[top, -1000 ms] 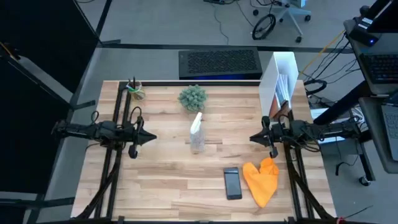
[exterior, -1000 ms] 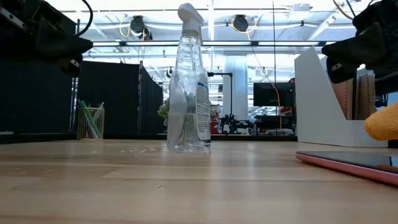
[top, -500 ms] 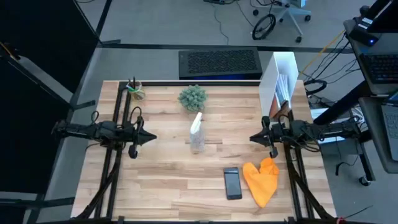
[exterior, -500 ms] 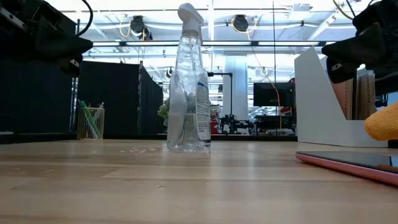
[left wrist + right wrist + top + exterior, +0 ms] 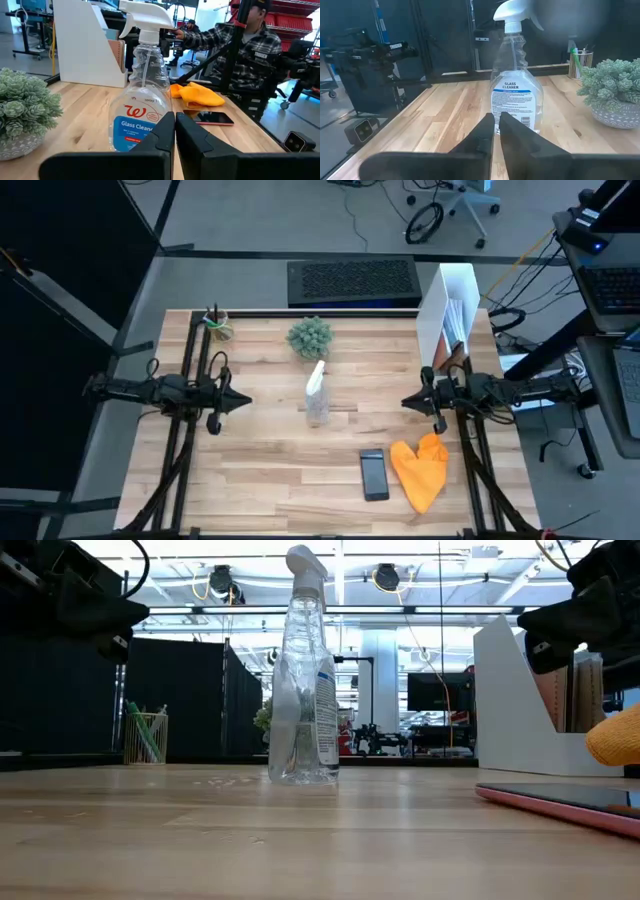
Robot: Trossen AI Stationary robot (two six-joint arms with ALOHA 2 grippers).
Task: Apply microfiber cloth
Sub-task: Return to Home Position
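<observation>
Wooden table point(image 5: 260, 470) spreads beneath me. My left gripper point(image 5: 246, 404) hangs over its left side and my right gripper point(image 5: 405, 403) over its right, both pinched together and empty. Between them stands the spray bottle point(image 5: 317, 402). The microfiber cloth point(image 5: 422, 468) lies crumpled just right of the phone point(image 5: 374, 475).

"Glass Cleaner" on both labels of the spray bottle point(image 5: 142, 107) (a red W above one)
</observation>
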